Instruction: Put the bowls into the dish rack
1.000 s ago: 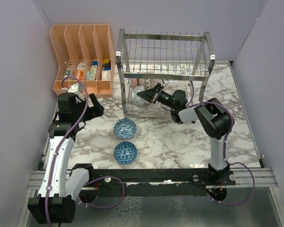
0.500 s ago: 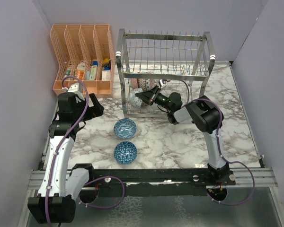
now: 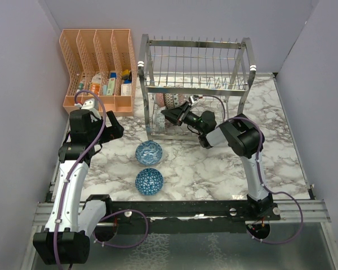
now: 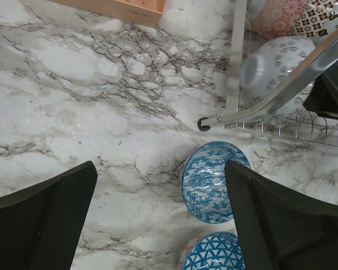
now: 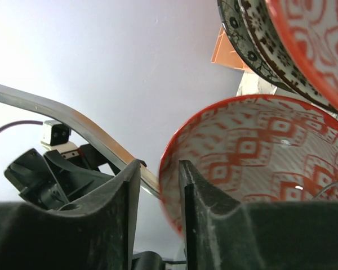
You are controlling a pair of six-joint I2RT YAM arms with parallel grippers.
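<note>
The dish rack (image 3: 191, 44) stands at the back middle. My right gripper (image 3: 167, 115) reaches into its lower tier. In the right wrist view its fingers (image 5: 159, 166) straddle the rim of a red-patterned bowl (image 5: 253, 152), with a gap showing at the left finger. That bowl is white outside (image 4: 270, 67). Two more bowls stand in the rack behind it: a dark-and-white one (image 5: 253, 39) and a red one (image 5: 315, 45). Two blue bowls lie on the table, one (image 3: 149, 152) behind the other (image 3: 149, 181). My left gripper (image 3: 112, 128) hangs open and empty left of them.
An orange mesh organizer (image 3: 98, 67) with small boxes stands at the back left. The rack's front leg (image 4: 236, 56) is close to the farther blue bowl. Grey walls close in both sides of the marble table (image 3: 214, 169).
My right gripper has moved down in the rack's lower tier and opened a little. The left arm has not moved.
</note>
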